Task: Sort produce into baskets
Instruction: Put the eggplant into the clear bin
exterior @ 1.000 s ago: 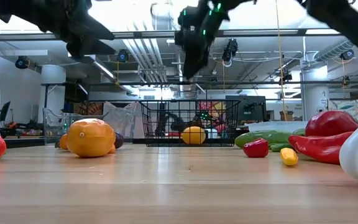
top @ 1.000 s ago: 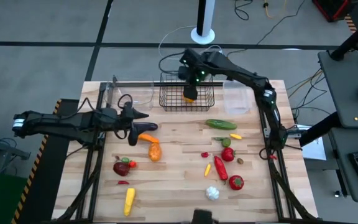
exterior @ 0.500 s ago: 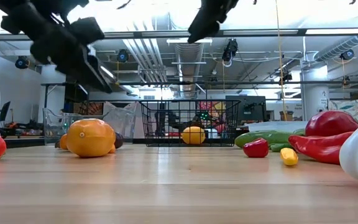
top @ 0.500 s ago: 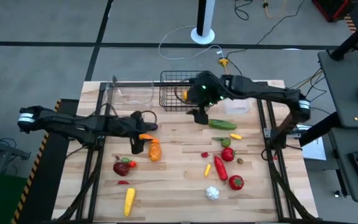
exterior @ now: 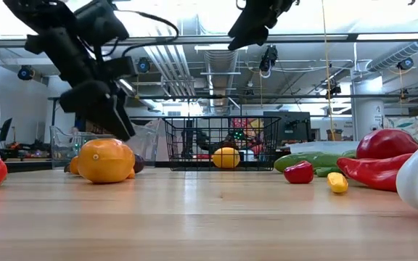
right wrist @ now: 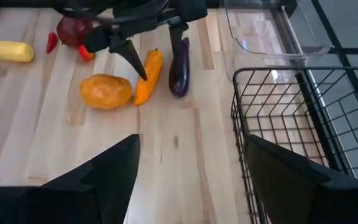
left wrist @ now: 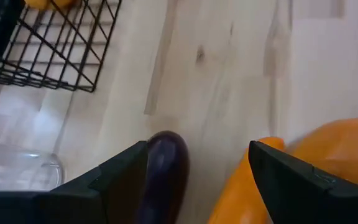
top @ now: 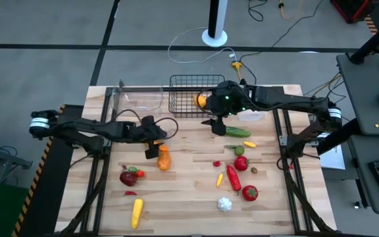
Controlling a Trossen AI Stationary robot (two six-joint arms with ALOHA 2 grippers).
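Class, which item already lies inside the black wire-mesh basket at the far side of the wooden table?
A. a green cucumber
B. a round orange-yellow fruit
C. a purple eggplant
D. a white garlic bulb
B: a round orange-yellow fruit sits inside the black wire-mesh basket; the other produce lies on the table.

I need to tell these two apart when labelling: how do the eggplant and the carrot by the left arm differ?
The eggplant is dark purple and glossy; the carrot is bright orange. The eggplant is the shorter and stubbier one; the carrot is longer and tapers to a point. Both lie flat on the wooden table, side by side, just under the left tool, whose fingers are open.
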